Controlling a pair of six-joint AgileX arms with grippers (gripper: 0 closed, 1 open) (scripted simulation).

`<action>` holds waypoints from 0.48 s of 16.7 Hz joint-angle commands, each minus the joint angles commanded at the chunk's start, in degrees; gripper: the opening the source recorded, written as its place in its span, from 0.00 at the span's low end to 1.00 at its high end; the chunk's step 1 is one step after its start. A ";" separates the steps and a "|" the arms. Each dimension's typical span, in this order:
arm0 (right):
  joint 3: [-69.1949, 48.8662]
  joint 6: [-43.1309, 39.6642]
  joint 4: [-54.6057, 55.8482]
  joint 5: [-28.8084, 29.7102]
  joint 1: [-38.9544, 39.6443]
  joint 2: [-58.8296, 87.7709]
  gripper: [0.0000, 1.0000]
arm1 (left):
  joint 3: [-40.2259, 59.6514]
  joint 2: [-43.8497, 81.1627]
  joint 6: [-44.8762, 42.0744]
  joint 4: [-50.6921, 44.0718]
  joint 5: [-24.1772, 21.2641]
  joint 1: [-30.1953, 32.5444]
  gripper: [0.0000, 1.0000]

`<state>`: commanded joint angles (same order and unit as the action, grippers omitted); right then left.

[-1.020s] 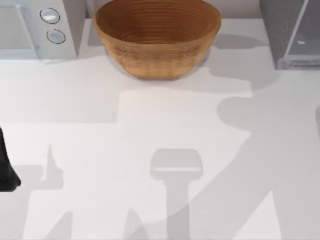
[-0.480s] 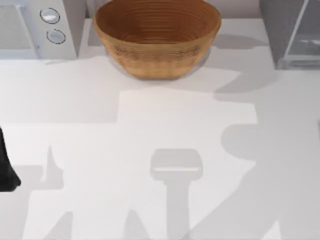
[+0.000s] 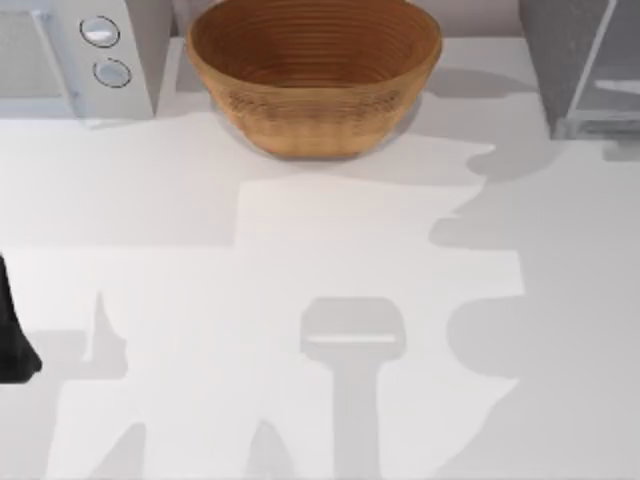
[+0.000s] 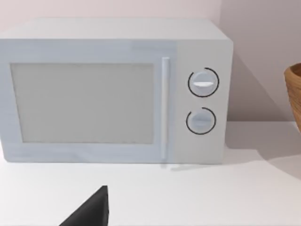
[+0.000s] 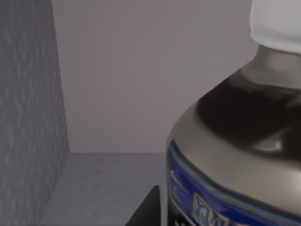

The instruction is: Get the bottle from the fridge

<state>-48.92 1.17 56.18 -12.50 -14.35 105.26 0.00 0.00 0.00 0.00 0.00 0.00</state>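
White table (image 3: 300,230), pale wall behind. Top view, back row: white microwave (image 3: 70,55) upper left, wooden bowl (image 3: 315,75) upper middle, fridge (image 3: 580,65) upper right with its speckled grey side and paler glassy panel.

The bottle (image 5: 235,141) is inside the fridge. You see it in the right wrist view, very close at the right of the frame: white cap at the upper right corner, dark shoulder, blue label lower down. It is upright, at the right gripper, with the speckled wall at the frame's left and the plain back wall behind.

Step in hand, as you'd judge it: getting the bottle out of the fridge. Keep the fingers either side of the body below the shoulder, not on the cap. Come out straight and level so you don't tip it or scrape the fridge wall. Have it clamped firmly as you pull straight back out.

Right arm reaches into the fridge; a dark finger tip (image 5: 146,207) shows at the bottom of its wrist view beside the bottle. Whether its jaws are released or clenched, you cannot tell.

Left arm is parked at the left edge of the top view (image 3: 12,335), its camera facing the microwave. Jaw state there cannot be told.
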 joint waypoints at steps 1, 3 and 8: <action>0.00 0.00 0.00 0.00 0.00 0.00 0.00 | 0.00 0.00 0.00 0.00 0.00 0.00 1.00; -0.16 0.10 -0.17 0.04 0.33 0.32 0.00 | 0.00 0.00 0.00 0.00 0.00 0.00 1.00; 3.69 -0.28 -4.64 1.15 1.60 -7.65 0.00 | 0.00 0.00 0.00 0.00 0.00 0.00 1.00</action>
<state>-45.22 0.89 51.53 -11.36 -12.76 97.61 0.00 0.00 0.00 0.00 0.00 0.00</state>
